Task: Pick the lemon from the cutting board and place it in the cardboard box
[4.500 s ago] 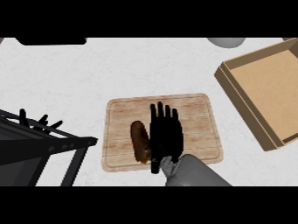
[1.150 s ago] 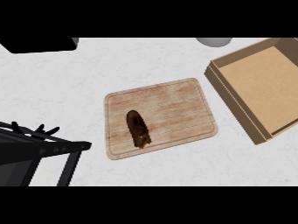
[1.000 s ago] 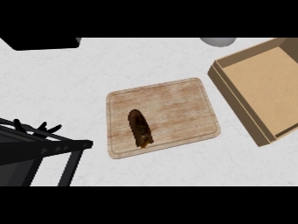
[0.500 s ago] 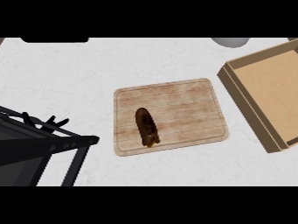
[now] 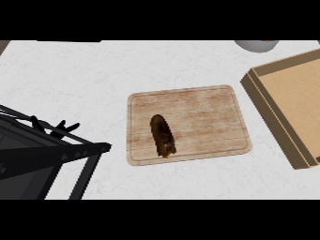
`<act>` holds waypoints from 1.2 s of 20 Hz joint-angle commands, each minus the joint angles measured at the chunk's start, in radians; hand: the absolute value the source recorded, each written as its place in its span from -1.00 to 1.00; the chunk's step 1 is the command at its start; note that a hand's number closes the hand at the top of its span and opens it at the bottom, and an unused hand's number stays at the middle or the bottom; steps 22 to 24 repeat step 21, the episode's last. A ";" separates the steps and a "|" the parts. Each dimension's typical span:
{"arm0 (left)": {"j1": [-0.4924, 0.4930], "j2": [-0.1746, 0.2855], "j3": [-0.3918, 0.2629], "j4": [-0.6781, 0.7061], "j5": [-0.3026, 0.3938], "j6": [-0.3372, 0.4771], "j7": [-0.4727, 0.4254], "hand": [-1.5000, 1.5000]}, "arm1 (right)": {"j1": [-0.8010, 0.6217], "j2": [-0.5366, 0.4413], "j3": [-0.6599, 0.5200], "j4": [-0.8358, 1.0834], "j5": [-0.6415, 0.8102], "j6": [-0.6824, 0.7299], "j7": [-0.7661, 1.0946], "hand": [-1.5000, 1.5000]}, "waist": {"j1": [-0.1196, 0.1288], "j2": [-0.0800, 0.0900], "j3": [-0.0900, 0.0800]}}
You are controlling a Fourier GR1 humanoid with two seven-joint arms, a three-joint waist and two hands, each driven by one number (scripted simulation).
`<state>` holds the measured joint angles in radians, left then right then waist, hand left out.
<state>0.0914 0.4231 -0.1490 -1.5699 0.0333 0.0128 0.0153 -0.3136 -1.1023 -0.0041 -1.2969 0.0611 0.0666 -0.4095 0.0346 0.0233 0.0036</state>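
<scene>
Light is bright and even across the white worktop (image 5: 86,79), with no glare spot and no hard cast shadow. Source direction cannot be fixed; illumination reads as diffuse, from above. The cutting board (image 5: 204,108) is evenly lit, with thin soft shade along its near edge. The dark brown oblong item (image 5: 162,133) on it shows almost no shading, only a small yellowish patch at its near end. Cardboard box (image 5: 277,119), right edge: walls darker than floor. The black rack (image 5: 24,159), near left corner, yields little detail.
</scene>
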 commanded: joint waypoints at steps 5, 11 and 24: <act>-0.189 -0.114 -0.102 -0.059 0.005 -0.050 0.002 0.00 | -0.086 0.125 0.099 0.176 -0.006 0.102 0.071 -1.00 | -0.010 0.003 -0.002; -0.187 -0.121 -0.089 -0.060 0.002 -0.062 0.006 0.00 | -0.190 0.233 0.071 0.302 -0.068 0.138 0.020 -1.00 | -0.014 0.002 0.000; -0.133 -0.128 -0.070 -0.072 -0.003 -0.065 -0.006 0.00 | -0.299 0.266 -0.177 0.541 -0.383 0.311 0.022 -1.00 | -0.049 -0.004 0.000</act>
